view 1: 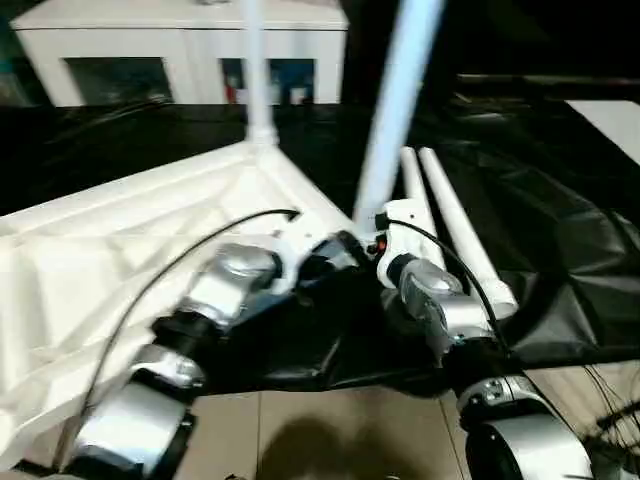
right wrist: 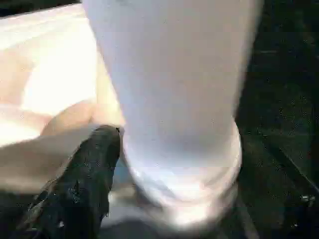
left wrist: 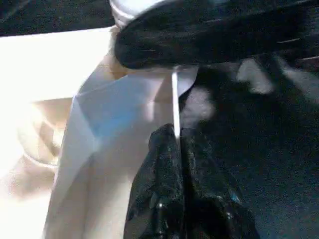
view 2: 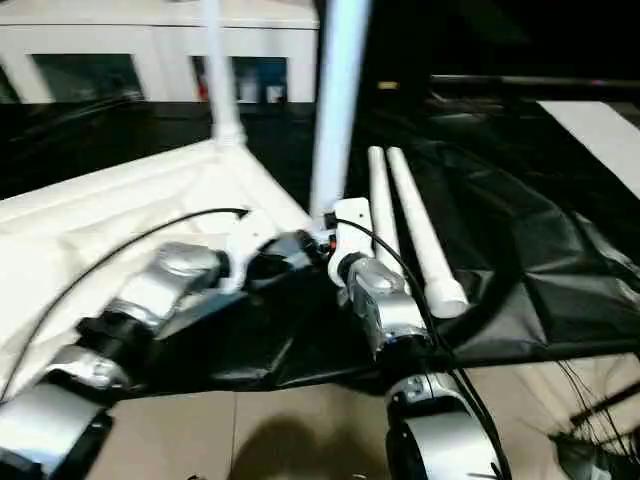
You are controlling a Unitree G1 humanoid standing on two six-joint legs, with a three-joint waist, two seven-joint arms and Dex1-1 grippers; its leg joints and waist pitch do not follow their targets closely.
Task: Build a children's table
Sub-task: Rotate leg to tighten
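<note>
- Right tool (view 1: 372,232) against base of upright long white tapered plastic leg (view 1: 395,110); grip: cannot tell.
- Left tool (left wrist: 177,144) pinched shut on thin edge of white ribbed plastic tabletop (view 1: 110,250) corner.

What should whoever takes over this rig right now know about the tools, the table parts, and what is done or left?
Left tool: shut, pinching a thin edge of the tabletop, which lies underside up.
Right tool: at the base of the second leg; grip cannot be told.
Done: first leg stands upright in the far corner socket.
In progress: the second leg leans at the near corner; whether it is seated cannot be told.
Left: seat that leg, then fit the two spare legs lying side by side on the black sheet.
</note>
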